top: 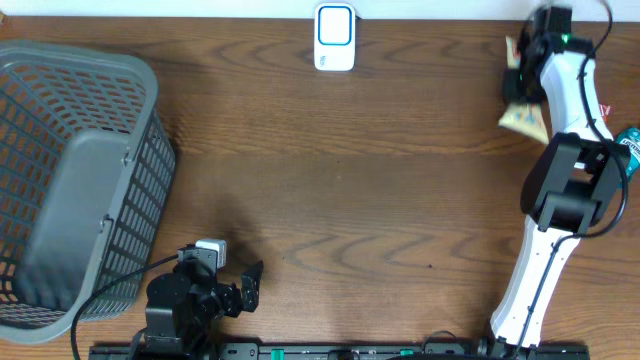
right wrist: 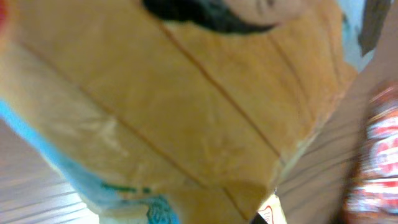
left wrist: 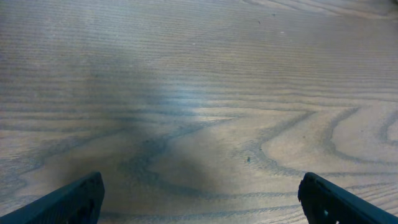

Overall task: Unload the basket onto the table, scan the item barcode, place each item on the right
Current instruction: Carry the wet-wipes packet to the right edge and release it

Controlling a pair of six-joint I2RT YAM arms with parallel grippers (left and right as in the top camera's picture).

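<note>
Reaching far across the counter (top: 380,170), the right gripper (top: 520,82) sits shut over a yellow packet (top: 525,121) lying front-to-back; left gripper (left wrist: 200,188) gapes wide.

On the worktop (top: 380,180), the basket (top: 140,200) takes the left side. The scanner (top: 334,37) stands at the far edge, near the middle. The left tool (top: 252,283) sits at the near edge, just right of the basket, with bare worktop ahead of it. The right tool (top: 518,85) is in the far right corner, over a packet (top: 524,120) that it seems to pinch. A second packet (top: 630,138) lies at the right edge.
</note>
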